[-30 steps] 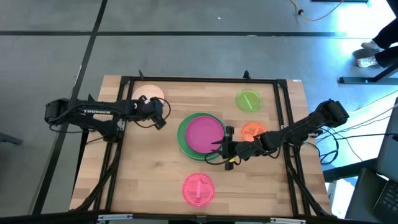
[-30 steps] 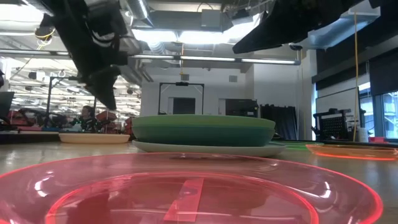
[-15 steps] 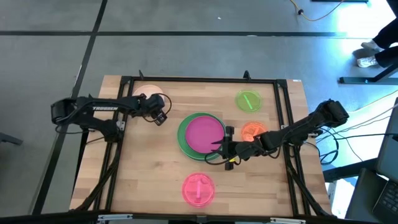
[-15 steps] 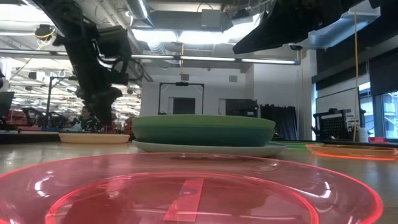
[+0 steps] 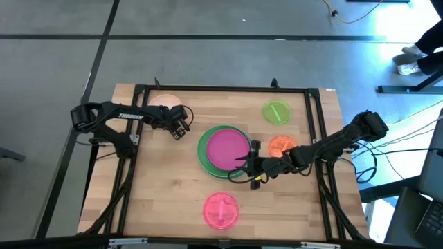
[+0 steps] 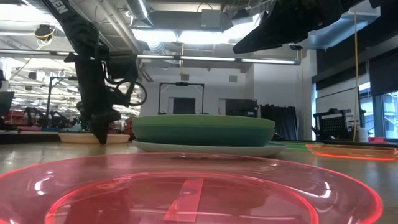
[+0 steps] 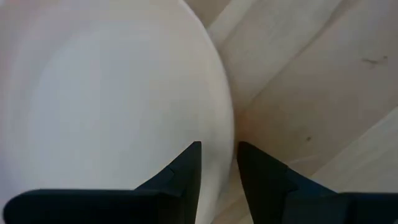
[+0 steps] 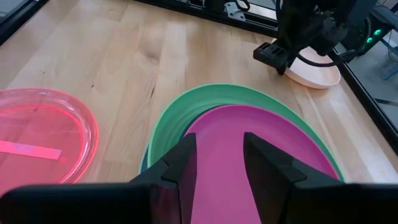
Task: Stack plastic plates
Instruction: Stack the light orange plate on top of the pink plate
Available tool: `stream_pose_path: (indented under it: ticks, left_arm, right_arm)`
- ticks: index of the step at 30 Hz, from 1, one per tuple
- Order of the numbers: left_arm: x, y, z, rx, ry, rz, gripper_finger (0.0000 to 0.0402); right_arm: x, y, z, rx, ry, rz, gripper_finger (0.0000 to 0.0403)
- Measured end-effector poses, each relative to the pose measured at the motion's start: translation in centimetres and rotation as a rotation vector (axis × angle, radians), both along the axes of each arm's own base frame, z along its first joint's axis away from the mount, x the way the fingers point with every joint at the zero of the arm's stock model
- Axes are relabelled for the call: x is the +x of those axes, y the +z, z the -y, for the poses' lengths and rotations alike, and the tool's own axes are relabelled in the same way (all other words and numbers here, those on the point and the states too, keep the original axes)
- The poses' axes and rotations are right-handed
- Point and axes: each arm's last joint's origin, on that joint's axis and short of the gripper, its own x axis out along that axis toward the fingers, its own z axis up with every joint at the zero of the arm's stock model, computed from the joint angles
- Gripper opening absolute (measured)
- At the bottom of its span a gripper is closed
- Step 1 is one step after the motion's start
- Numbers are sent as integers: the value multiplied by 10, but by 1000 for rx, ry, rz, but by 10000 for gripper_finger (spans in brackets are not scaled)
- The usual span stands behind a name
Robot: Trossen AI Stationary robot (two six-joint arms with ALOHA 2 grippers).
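Observation:
A peach plate (image 5: 163, 104) lies on the table at the far left. My left gripper (image 7: 217, 167) points steeply down at the peach plate's right rim (image 7: 225, 124), open, one finger over the plate and one over the bare wood. In the table's middle stands a stack with a magenta plate (image 5: 227, 148) on a green plate (image 5: 205, 153) and others beneath. My right gripper (image 8: 217, 155) hovers open above the stack's near right edge, nothing between its fingers. A pink plate (image 5: 221, 210), an orange plate (image 5: 280, 144) and a small green plate (image 5: 277, 112) lie singly. My left gripper comes from above with its fingers (image 7: 186, 171) on either side of the peach plate's rim, which runs through the gap. The plate lies flat on the table. I cannot tell whether the fingers touch it.
A black frame (image 5: 221, 88) runs round the table's working area. Bare wood lies at the near left and between the stack and the pink plate.
My left gripper has sunk from well above the table down to the peach plate's rim and tipped more steeply downward, while its arm swung toward the far edge. The plates and my right gripper have kept still.

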Motion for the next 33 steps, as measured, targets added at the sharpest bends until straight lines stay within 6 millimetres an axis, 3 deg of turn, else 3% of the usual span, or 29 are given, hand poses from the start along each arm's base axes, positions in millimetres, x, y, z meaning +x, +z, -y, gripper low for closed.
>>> stream_pose_path:
  ticks: [5,14,26,33]
  left_arm:
    - [2,-4,0,0,-27,-24,83]
    - [2,-4,0,12,-32,-23,9]
    - [5,-2,14,109,-94,-95,9]
    - [10,12,27,185,-143,-43,9]
  right_arm:
    - [0,0,0,0,0,0,124]
    - [0,0,0,0,0,-1,124]
    - [0,0,0,-1,0,-2,124]
    - [0,0,0,-2,-1,-3,124]
